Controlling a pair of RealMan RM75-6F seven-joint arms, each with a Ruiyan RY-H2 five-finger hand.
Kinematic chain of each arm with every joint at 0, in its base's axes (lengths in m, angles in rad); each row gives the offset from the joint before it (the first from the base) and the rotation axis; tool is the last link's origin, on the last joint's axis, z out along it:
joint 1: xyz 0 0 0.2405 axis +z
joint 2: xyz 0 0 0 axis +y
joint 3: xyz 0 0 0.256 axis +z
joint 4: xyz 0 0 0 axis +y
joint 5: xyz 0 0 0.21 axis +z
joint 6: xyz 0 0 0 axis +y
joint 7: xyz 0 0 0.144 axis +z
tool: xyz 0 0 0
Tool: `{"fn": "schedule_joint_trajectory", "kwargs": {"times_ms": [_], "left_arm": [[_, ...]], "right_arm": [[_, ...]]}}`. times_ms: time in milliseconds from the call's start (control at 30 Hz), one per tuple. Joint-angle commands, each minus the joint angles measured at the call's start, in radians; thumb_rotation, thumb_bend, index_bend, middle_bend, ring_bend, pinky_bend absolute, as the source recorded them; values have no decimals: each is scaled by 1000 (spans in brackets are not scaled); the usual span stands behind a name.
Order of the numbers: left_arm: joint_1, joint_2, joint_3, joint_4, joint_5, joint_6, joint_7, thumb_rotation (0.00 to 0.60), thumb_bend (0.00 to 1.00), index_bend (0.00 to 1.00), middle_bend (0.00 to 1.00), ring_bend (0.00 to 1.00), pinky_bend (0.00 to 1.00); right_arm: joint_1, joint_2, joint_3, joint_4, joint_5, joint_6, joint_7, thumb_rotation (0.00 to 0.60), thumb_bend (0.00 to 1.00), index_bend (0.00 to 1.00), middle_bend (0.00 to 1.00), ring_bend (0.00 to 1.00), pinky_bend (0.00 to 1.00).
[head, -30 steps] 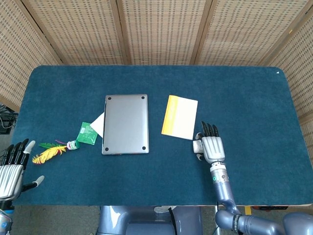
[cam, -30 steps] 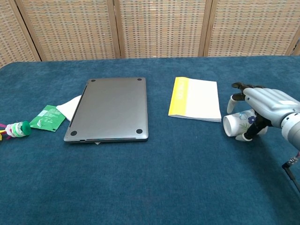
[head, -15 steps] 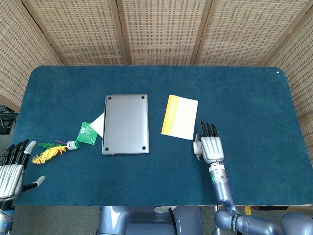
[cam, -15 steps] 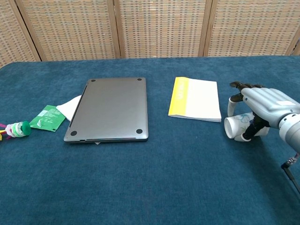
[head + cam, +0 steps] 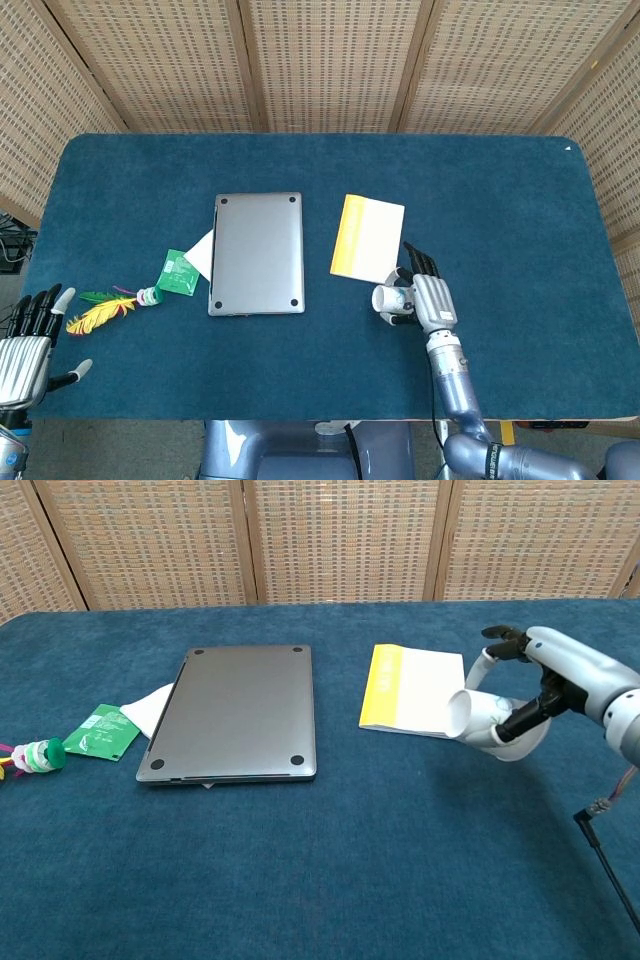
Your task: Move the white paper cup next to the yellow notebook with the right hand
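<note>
The white paper cup (image 5: 470, 714) (image 5: 388, 298) is lifted off the table and lies on its side, its base pointing left. My right hand (image 5: 535, 692) (image 5: 426, 297) grips it from the right, fingers wrapped around its body. The cup hangs just past the near right corner of the yellow notebook (image 5: 416, 691) (image 5: 367, 239), which lies flat mid-table with its yellow strip on the left. My left hand (image 5: 27, 347) rests open at the near left table edge, holding nothing, seen only in the head view.
A closed grey laptop (image 5: 236, 712) lies left of the notebook. A green card (image 5: 102, 731) and white paper (image 5: 148, 708) poke out beside it. A feather toy (image 5: 110, 306) lies at the left. Blue cloth covers the table (image 5: 330, 870).
My right hand has lifted the cup off the table and carried it left, toward the notebook's near right corner. The left hand has stayed put.
</note>
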Motion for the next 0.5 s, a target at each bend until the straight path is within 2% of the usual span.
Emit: {"fn": "schedule_joint_trajectory", "kwargs": {"times_ms": [33,267,500], "left_arm": [[0,-2,2,1,1,-1,5,600,153,0,0,0,0],[0,-4,2,-1,4,1,8,600,152,0,0,0,0],[0,-6,5,1,10,1,10,600,153,0,0,0,0]], "right_arm": [[-21,68,47,-88,48,-65,118,600,228,516,0,0,0],[-27,92,76,-102,80,-163,317,600,227,515,0,0,0],[-27,42,70,-16,38,-174,440,600,225,515,0,0,0]]}}
